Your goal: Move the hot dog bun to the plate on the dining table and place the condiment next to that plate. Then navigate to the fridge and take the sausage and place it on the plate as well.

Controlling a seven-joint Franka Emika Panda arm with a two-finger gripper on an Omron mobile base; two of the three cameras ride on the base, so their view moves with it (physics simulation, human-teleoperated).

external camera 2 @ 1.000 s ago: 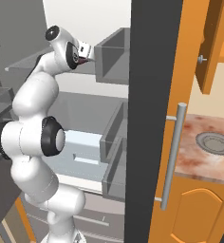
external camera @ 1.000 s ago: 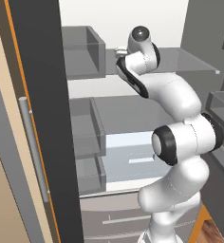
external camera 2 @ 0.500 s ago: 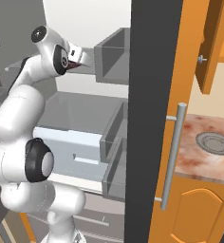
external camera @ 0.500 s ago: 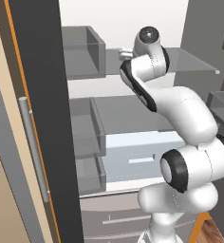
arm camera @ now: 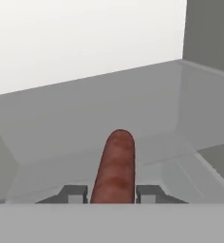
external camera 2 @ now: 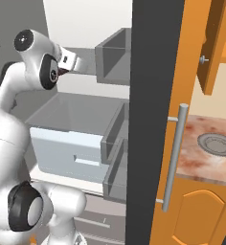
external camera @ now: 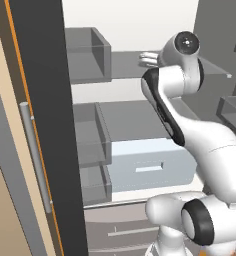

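The sausage [arm camera: 116, 166], a short dark red-brown cylinder, points away from me between my two fingertips in the hand view, just above the grey upper shelf [arm camera: 61, 123] of the fridge [external camera: 125, 22]. Both finger pads [arm camera: 75, 193] press against its sides, so my gripper [arm camera: 112, 193] is shut on the sausage. From the base, the gripper [external camera: 147, 59] [external camera 2: 78, 64] reaches in over that upper shelf [external camera: 125, 65]. The bun, the plate, the condiment and the dining table are out of view.
The open fridge door [external camera: 40, 125] [external camera 2: 153, 119] stands close beside the arm, with grey door bins [external camera: 87, 55] [external camera 2: 112, 55]. A pale drawer [external camera: 150, 162] [external camera 2: 67, 148] sits below the shelves. At the right lies a marbled counter [external camera 2: 196, 165] holding a grey round dish [external camera 2: 216, 143].
The arm's elbow and upper links have swung outward and lower while the hand stays at the upper shelf, drawn back slightly. The base has not moved.
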